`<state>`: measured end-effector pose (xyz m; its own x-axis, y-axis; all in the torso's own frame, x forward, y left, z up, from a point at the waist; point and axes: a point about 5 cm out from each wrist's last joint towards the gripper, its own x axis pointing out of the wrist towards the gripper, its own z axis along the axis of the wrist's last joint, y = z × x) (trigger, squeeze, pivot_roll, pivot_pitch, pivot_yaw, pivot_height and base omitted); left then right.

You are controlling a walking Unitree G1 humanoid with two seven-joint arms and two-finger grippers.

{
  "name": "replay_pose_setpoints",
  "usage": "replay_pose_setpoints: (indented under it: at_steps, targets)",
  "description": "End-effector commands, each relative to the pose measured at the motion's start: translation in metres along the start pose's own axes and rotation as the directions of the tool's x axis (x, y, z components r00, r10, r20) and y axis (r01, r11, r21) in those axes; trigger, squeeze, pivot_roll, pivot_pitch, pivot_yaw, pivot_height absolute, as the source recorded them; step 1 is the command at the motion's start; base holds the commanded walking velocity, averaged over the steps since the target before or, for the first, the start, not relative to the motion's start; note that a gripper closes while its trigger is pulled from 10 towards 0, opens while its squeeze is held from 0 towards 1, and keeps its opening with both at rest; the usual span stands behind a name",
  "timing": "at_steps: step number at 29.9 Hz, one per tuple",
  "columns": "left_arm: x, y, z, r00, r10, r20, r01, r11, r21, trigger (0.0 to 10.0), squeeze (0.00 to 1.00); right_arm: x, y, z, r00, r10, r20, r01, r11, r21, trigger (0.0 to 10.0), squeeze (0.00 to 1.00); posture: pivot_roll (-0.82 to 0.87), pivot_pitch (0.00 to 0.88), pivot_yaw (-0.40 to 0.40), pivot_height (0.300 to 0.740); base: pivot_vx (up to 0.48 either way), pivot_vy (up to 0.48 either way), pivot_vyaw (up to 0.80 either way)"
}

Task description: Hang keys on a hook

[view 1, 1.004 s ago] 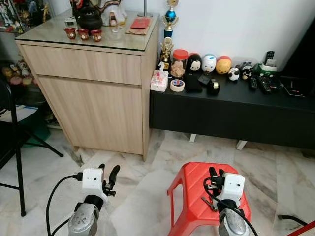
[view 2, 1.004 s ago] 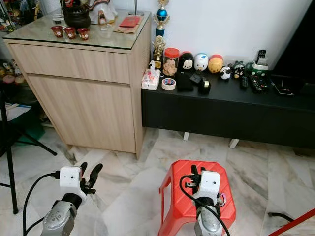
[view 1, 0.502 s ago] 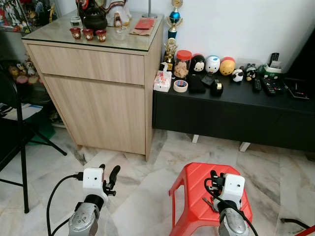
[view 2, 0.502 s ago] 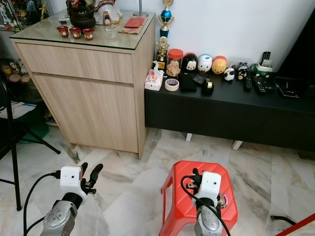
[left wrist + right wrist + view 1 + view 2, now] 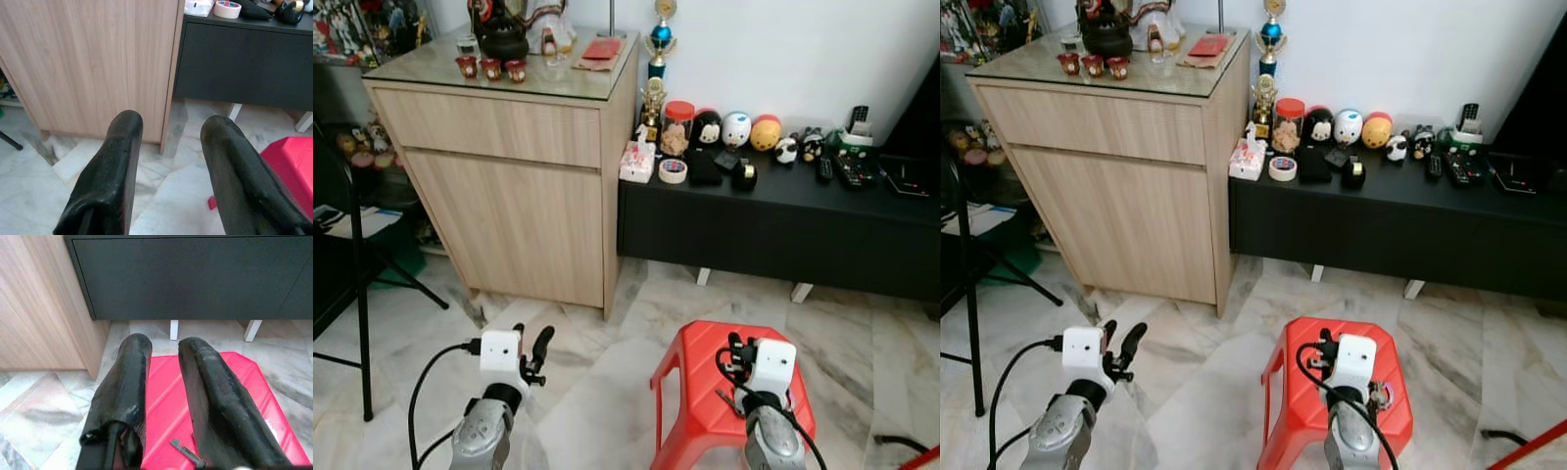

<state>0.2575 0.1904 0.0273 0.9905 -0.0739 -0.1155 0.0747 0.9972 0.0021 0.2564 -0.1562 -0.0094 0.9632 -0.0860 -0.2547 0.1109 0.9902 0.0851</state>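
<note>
Two grippers hang low in frame: the left gripper (image 5: 530, 351), fingers parted and empty, over marble floor (image 5: 597, 392); the right gripper (image 5: 164, 357), fingers narrowly apart, above a red plastic stool (image 5: 705, 377). A small grey metal key (image 5: 186, 453) lies on the stool. Beyond stand a tall wooden cabinet (image 5: 509, 186) and a low black console (image 5: 773, 230).

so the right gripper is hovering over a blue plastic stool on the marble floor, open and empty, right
Not quite: the plastic stool is red, not blue, as the left eye view and the right wrist view both show. The rest holds: the right gripper hovers over it above the marble floor, fingers apart with nothing between them.
</note>
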Motion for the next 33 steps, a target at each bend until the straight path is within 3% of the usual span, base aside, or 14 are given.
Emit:
replay_pose_setpoints:
  at_steps: [1, 30, 33]
  targets:
    - [0.0016, -0.0045, 0.0015, 1.0, -0.015, -0.001, 0.015, 1.0, -0.003, 10.0, 0.0, -0.0005, -0.0007, 0.0005, 1.0, -0.001, 0.007, 0.001, 1.0, 0.003, 10.0, 0.0, 0.08, 0.0, -0.073, 0.66, 0.0, 0.0, 0.0]
    - [0.0014, -0.0067, -0.0003, 1.0, -0.02, -0.013, 0.02, 1.0, -0.023, 10.0, 0.0, 0.002, -0.003, -0.0009, 0.999, -0.022, -0.024, 0.023, 1.0, 0.016, 10.0, 0.0, 0.08, 0.0, -0.073, 0.66, 0.0, 0.0, 0.0]
    - [0.0016, -0.0073, -0.0005, 1.0, -0.024, -0.015, 0.023, 0.999, -0.023, 10.0, 0.0, 0.0021, -0.0026, -0.0003, 1.0, -0.018, -0.017, 0.019, 1.0, 0.011, 10.0, 0.0, 0.08, 0.0, -0.072, 0.643, 0.0, 0.0, 0.0]
